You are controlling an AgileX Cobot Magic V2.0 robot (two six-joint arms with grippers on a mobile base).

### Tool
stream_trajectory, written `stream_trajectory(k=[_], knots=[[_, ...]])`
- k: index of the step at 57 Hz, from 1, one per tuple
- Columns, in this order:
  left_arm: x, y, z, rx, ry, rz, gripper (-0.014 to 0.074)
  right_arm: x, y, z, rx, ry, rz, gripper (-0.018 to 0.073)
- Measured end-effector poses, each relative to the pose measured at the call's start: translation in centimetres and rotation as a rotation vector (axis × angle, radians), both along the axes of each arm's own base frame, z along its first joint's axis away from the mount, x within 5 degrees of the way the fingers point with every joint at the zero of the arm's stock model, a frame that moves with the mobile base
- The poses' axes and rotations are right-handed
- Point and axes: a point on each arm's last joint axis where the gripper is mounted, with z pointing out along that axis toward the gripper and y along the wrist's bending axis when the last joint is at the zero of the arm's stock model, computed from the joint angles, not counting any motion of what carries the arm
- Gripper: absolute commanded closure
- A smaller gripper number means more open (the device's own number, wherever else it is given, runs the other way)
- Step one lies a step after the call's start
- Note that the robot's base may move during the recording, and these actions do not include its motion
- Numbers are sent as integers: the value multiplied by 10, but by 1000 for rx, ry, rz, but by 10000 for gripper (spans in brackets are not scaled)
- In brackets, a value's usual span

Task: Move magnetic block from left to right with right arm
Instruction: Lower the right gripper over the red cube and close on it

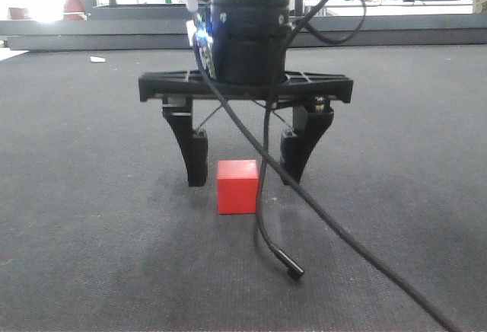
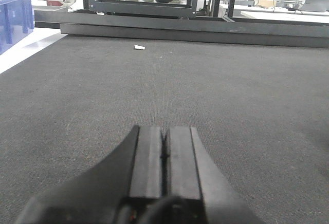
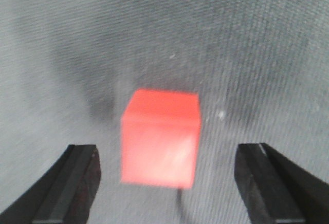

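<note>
Right pincer [image 1: 245,173] stands wide apart on my screen, its two black fingers [image 1: 196,157] pointing down at the dark grey carpet [image 1: 84,256]. The magnetic block [image 1: 237,187], a plain red cube, rests on the carpet in the gap between them and touches neither finger. A black cable [image 1: 266,218] hangs from the arm just beside the block. My left pincer [image 2: 165,147] is pressed together on nothing, well above the carpet.

Right fingers [image 1: 196,157] wide apart; left fingers [image 2: 149,157] tight together
</note>
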Motion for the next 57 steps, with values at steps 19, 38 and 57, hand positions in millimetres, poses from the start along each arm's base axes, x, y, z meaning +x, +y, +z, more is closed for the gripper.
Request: stream_trajectory(k=[19, 38, 57], knots=[[0, 0, 0, 0, 0, 0, 722, 5, 4, -19, -15, 22, -35, -71], [0, 0, 0, 0, 0, 0, 722, 5, 6, -18, -3, 10, -42, -52], [0, 0, 0, 0, 0, 0, 722, 5, 7, -18, -3, 7, -39, 305]])
